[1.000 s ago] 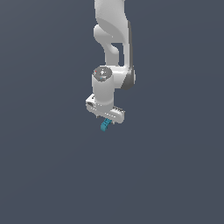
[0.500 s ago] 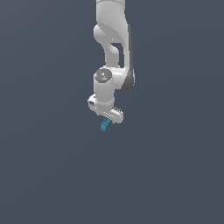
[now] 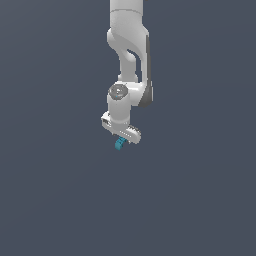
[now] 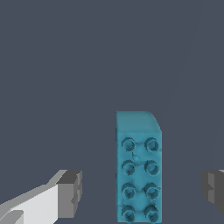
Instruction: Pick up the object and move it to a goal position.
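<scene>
The object (image 3: 120, 144) is a tiny teal-blue piece showing just beneath the white gripper (image 3: 121, 136) in the exterior view. Seen from the wrist, the object (image 4: 139, 170) is a studded teal block with one rounded end, lying lengthwise between the two fingers. My gripper (image 4: 141, 189) is open. One grey fingertip (image 4: 71, 192) and the other fingertip (image 4: 213, 190) each stand apart from the block, with a gap on both sides. The block lies about midway between the fingertips.
A plain dark grey-blue surface (image 3: 200, 200) fills both views. The white arm (image 3: 129, 45) comes down from the top of the exterior view. No other object shows.
The wrist and hand have shifted slightly down in the exterior picture, toward the teal object. The object itself has stayed in place.
</scene>
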Available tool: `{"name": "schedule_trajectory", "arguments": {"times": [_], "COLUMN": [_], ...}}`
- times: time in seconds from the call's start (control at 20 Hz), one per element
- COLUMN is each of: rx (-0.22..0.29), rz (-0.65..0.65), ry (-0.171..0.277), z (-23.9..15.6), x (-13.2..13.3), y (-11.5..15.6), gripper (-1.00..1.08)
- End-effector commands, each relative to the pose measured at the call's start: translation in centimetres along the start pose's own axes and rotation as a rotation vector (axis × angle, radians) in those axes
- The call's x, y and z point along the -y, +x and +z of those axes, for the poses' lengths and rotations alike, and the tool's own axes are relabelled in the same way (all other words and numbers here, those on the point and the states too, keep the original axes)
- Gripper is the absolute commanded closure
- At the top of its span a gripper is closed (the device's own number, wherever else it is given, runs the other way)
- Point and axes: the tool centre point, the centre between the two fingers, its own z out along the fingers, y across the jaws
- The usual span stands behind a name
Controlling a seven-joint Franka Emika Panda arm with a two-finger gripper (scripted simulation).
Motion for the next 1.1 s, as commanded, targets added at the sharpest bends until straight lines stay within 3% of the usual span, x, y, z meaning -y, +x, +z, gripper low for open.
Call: {"name": "schedule_trajectory", "arguments": {"times": [0.0, 0.4, 0.45, 1.05], "rx": [0.001, 0.001, 0.001, 0.001], "rz": [0.002, 0.003, 0.003, 0.003], "ry": [0.0, 0.0, 0.0, 0.0], "z": [1.2, 2.9, 2.9, 2.8], "x": [-0.1, 0.0, 0.0, 0.1], "y": [-0.1, 0.0, 0.0, -0.1], "gripper": [-0.92, -0.92, 1.08, 1.08]}}
